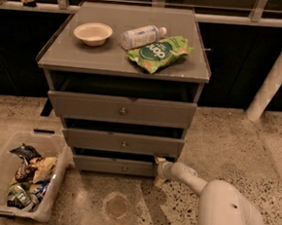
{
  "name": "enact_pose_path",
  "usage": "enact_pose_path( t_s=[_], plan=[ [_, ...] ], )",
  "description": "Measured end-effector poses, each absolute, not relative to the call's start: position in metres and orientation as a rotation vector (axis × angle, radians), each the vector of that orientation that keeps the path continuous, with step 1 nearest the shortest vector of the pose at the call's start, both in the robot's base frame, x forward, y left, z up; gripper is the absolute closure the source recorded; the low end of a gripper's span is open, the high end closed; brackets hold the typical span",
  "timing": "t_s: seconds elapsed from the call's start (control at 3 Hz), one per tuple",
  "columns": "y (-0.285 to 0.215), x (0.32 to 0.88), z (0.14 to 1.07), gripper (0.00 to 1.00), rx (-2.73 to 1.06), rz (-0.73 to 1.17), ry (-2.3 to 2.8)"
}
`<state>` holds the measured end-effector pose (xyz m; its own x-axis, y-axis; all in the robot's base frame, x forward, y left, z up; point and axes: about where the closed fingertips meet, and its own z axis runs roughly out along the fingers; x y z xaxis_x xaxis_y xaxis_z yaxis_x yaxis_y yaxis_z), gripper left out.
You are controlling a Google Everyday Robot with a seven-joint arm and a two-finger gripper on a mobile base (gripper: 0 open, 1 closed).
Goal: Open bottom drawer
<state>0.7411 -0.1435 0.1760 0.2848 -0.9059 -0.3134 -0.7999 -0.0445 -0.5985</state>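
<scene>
The gripper point(160, 168) sits at the right end of the bottom drawer point(102, 164). It is spread, not clamped.

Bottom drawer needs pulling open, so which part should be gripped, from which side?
Grip the small centre knob of the bottom drawer, coming from the front: it alone protrudes from the face. The gripper is at the drawer's right end, off the knob.
</scene>
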Motion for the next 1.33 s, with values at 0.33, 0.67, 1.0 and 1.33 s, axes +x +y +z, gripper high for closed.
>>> enact_pose_path(
  t_s=[0.33, 0.67, 1.0, 1.33],
  plan=[
    [-0.145, 0.731, 0.172, 0.00, -1.844, -0.181, 1.512],
    [-0.153, 0.699, 0.165, 0.00, -1.807, -0.192, 1.466],
    [-0.156, 0.696, 0.166, 0.00, -1.804, -0.196, 1.461],
    [-0.147, 0.701, 0.160, 0.00, -1.849, -0.227, 1.474]
  ],
)
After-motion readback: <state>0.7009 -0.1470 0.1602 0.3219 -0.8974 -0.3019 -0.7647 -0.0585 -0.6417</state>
